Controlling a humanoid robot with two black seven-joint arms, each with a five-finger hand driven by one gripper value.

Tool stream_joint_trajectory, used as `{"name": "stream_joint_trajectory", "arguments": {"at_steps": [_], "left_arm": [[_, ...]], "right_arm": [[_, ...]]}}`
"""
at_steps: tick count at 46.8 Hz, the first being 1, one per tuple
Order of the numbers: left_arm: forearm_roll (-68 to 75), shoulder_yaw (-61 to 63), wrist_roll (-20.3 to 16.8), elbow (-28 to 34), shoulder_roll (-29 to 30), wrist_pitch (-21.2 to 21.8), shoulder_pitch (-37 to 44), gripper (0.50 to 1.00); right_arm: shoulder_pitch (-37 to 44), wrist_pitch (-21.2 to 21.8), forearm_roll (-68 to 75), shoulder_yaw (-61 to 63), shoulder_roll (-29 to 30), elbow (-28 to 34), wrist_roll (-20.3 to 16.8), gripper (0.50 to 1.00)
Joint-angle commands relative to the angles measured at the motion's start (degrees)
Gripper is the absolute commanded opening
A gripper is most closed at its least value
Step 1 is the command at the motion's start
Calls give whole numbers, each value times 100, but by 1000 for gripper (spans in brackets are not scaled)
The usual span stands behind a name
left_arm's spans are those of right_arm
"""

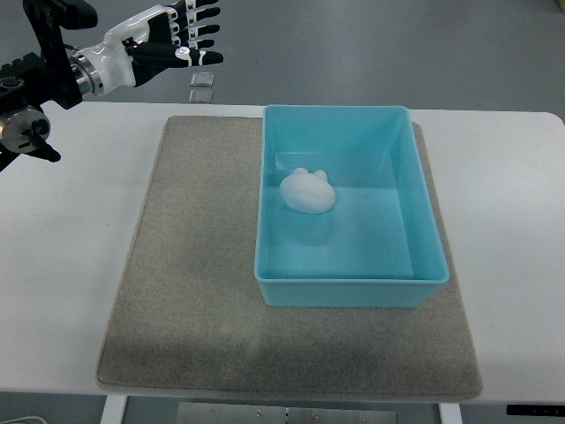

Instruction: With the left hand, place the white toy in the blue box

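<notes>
Your small white moulded toy [307, 191], rounded with two little ear-like bumps, lies on the floor of the open rectangular turquoise-blue plastic box [424, 221]. It sits in the left half of the box, toward the far wall, apart from all four walls and resting flat on its own. Nothing touches it. On this evidence I judge the placement itself complete.

The box stands on a grey-brown felt mat [185, 291], which covers the middle of the white table [71, 291]. The mat presumably keeps the box from sliding when a hand presses into it; the box sits square on the mat's right half.

Your left hand [172, 35], black-fingered with white shell plates, is held high at the far left corner, well apart from the box and beyond the table's far edge. Its fingers are extended and spread slightly apart, gripping nothing. That posture suits a hand clear of the work, with no risk of catching the box rim.

Your right arm does not show.

Two small pale square tiles [201, 87] lie on the floor beyond the table, just below the fingertips in the picture.
</notes>
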Motion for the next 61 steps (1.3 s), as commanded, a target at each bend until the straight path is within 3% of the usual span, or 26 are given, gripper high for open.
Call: {"name": "stream_joint_trajectory", "arguments": {"at_steps": [1, 11, 18, 32, 61], "left_arm": [[-567, -79, 19, 337, 2, -530, 149, 1000], [-1780, -184, 45, 856, 2, -1357, 562, 1000], [-2264, -184, 203, 1137, 2, -1368, 677, 1000], [-2933, -368, 854, 1226, -7, -1368, 765, 1000], [-2933, -861, 863, 1199, -25, -1368, 1125, 1000]], "right_arm": [[0, 0, 0, 0, 0, 9, 0, 936], [0, 0, 0, 0, 0, 0, 0, 936], [0, 0, 0, 0, 0, 0, 0, 936], [0, 0, 0, 0, 0, 0, 0, 936], [0, 0, 0, 0, 0, 0, 0, 936]]}}
